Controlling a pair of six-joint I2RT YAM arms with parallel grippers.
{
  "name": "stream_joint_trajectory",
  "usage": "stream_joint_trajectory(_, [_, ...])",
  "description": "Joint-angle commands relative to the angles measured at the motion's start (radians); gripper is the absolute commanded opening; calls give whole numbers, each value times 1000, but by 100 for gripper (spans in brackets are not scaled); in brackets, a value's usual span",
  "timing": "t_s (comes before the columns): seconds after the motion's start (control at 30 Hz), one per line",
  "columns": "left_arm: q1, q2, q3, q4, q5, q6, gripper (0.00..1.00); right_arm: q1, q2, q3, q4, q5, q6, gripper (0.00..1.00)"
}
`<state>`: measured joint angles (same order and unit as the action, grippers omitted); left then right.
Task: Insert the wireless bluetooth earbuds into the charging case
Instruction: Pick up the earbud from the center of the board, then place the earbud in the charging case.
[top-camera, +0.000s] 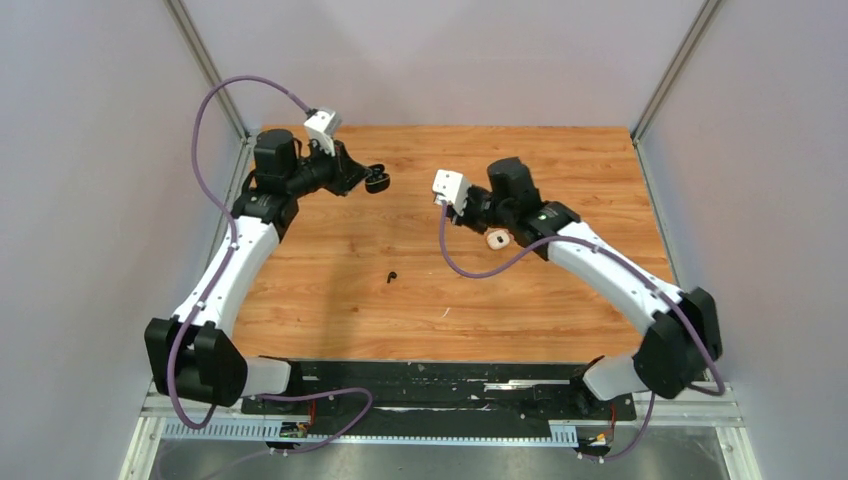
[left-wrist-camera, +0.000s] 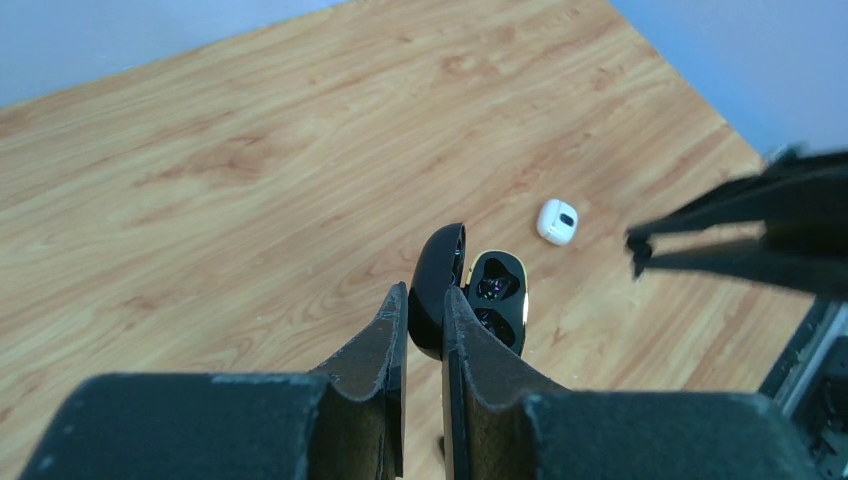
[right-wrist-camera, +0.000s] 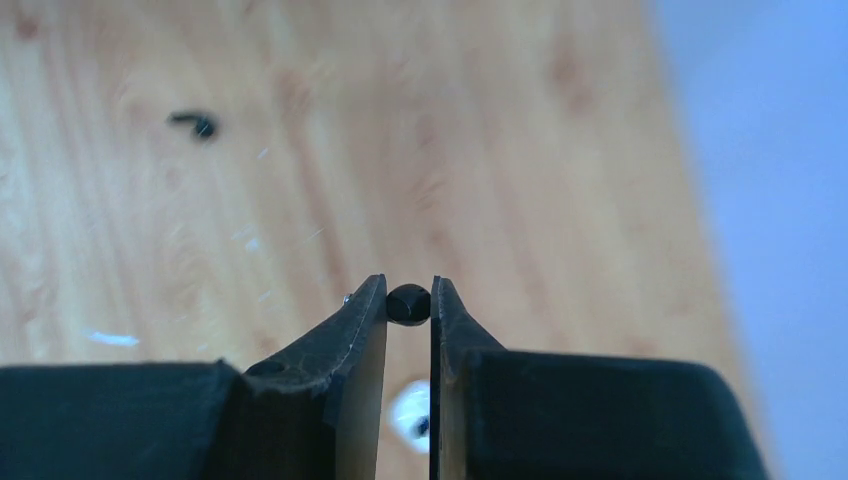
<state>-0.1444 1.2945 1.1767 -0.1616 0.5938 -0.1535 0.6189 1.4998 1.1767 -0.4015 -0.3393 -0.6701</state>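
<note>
My left gripper (left-wrist-camera: 425, 296) is shut on the raised lid of the open black charging case (left-wrist-camera: 497, 298) and holds it above the table; the case's two sockets look empty. In the top view that case (top-camera: 377, 180) sits at the left gripper (top-camera: 362, 178), a little left of centre. My right gripper (right-wrist-camera: 408, 286) is shut on a tiny black earbud (right-wrist-camera: 408, 304), held above the wood. In the top view the right gripper (top-camera: 478, 218) is right of centre. A second black earbud (top-camera: 391, 276) lies on the table and also shows in the right wrist view (right-wrist-camera: 195, 123). No white earbuds are in view.
A closed white charging case (top-camera: 497, 239) lies on the wooden table (top-camera: 560, 300) just under the right gripper; it also shows in the left wrist view (left-wrist-camera: 557, 221). The right gripper's fingers (left-wrist-camera: 720, 238) reach in from the right of the left wrist view. Grey walls enclose the table.
</note>
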Motion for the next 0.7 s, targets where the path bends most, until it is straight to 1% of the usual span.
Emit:
stream_joint_trajectory(0.0, [-75,39,80,-3,8,59,0,2,-154,75,173,18,-185,0])
stream_joint_trajectory(0.13, [-139,83,141,-3,29,39,0,3,-244,65,306,-63,-314,0])
stream_joint_trajectory(0.27, [-187,103,169,24,85,33,0,32,-329,-63,572,-134,-442,0])
stream_joint_trajectory(0.33, [-203,106,179,37,121,30,0,52,-343,-106,634,-144,-505,0])
stream_joint_trajectory(0.47, [-222,100,193,43,157,41,0,73,-329,-75,582,-138,-530,0])
stream_joint_trajectory(0.67, [-250,78,194,21,191,84,0,90,-309,-57,548,-113,-560,0])
